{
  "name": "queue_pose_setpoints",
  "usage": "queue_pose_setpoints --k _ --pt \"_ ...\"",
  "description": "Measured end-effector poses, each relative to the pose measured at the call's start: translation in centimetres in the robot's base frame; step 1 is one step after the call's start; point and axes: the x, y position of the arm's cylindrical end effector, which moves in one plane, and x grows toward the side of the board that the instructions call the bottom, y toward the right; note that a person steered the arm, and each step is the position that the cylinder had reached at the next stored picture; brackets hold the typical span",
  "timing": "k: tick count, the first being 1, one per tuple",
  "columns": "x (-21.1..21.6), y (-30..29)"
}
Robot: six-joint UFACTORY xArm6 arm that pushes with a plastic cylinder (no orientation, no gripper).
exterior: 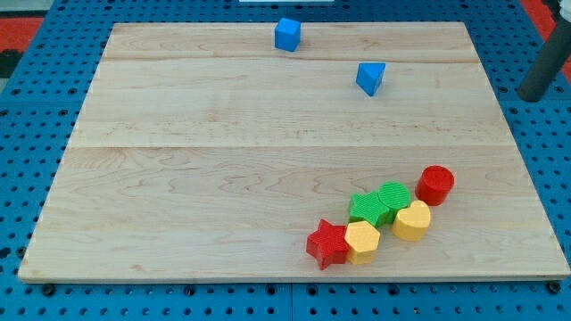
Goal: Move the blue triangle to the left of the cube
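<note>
The blue triangle (370, 78) lies on the wooden board (223, 169) toward the view's top right. The blue cube (287, 35) sits near the board's top edge, to the left of and above the triangle. The two are apart. My rod comes in at the view's right edge, off the board, and its tip (532, 96) rests over the blue pegboard well to the right of the triangle. The tip touches no block.
A cluster sits at the view's bottom right: a red cylinder (435, 185), two green blocks (379, 203), a yellow heart-like block (411, 220), a yellow hexagon (361, 241) and a red star (327, 243). Blue pegboard (36, 116) surrounds the board.
</note>
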Motion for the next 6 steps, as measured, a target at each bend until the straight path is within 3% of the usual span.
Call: queue_pose_setpoints --k 1,2,4,5,6 --pt "0.5 -5.0" --pt "-2.1 -12.8" --pt "-6.7 -19.1" --pt "-6.2 -26.6" --pt "-6.0 -26.1"
